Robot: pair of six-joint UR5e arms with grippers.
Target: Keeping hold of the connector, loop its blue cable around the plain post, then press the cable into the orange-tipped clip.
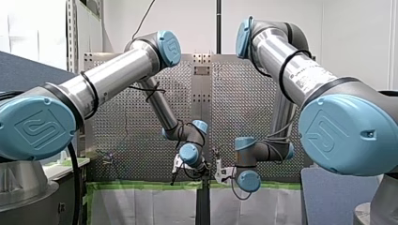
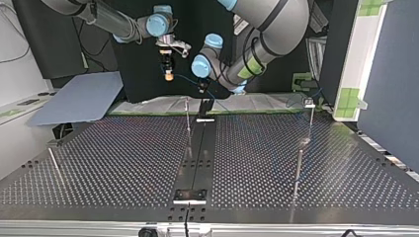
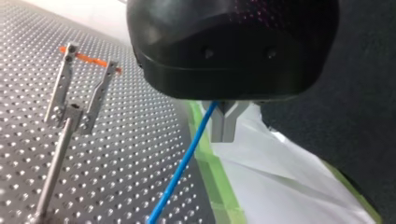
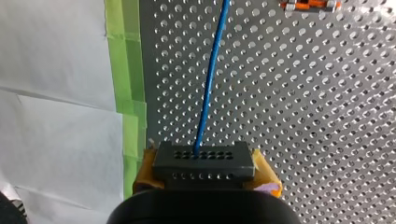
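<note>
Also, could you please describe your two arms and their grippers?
My left arm and my right arm are silver tubes with light-blue joint caps bearing an embossed logo, and black cables strapped alongside. My left gripper has a black housing and grey metal fingers; my right gripper shows yellow pads.

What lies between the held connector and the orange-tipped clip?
In the right wrist view, only bare perforated table lies between connector and orange-tipped clip; the blue cable runs off beside that stretch.

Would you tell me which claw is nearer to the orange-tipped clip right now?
The left claw: in the left wrist view the clip stands close beside it; the right claw holds the connector.
</note>
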